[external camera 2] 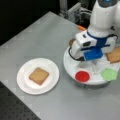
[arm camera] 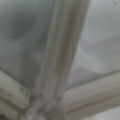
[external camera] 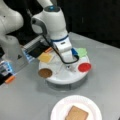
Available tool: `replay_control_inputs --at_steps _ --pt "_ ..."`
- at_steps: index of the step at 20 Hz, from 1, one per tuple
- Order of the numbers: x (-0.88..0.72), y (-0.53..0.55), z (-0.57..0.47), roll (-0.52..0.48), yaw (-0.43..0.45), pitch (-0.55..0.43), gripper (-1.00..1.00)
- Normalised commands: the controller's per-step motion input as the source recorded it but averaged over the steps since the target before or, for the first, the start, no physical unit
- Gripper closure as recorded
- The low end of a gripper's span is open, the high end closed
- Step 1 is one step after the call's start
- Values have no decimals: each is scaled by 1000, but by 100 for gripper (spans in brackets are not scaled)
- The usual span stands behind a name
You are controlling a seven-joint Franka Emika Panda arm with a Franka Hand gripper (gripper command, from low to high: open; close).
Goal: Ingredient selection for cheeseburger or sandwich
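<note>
Down on the tray [external camera: 62, 78], hand [external camera: 68, 67], grip unclear, beside red disc [external camera: 84, 67].

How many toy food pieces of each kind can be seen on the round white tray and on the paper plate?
Toast slice: 2, one on the paper plate and one on the tray
Cheese square: 1
Patty: 1
Red disc: 1
Lettuce: 1
Total: 6

Both front views look down at an angle, from sides about a quarter-turn apart, on the grey table [external camera: 105, 75], sharing the white turntable [external camera: 62, 78] and paper plate [external camera 2: 23, 82]. Wrist view faces straight down, very close onto white ridged surface, nothing else recognisable.
</note>
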Motion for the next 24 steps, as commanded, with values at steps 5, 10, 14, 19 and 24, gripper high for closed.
replay_control_inputs --at_steps 5,10,14,19,24 --pt "166 -25 -577 -93 441 -34 -100" --pt "204 -59 -614 -74 485 31 -100" --pt "234 -78 -670 -43 509 90 -100" --pt "266 -100 -702 -21 488 110 -100" --pt "296 -101 -746 0 394 101 -100"
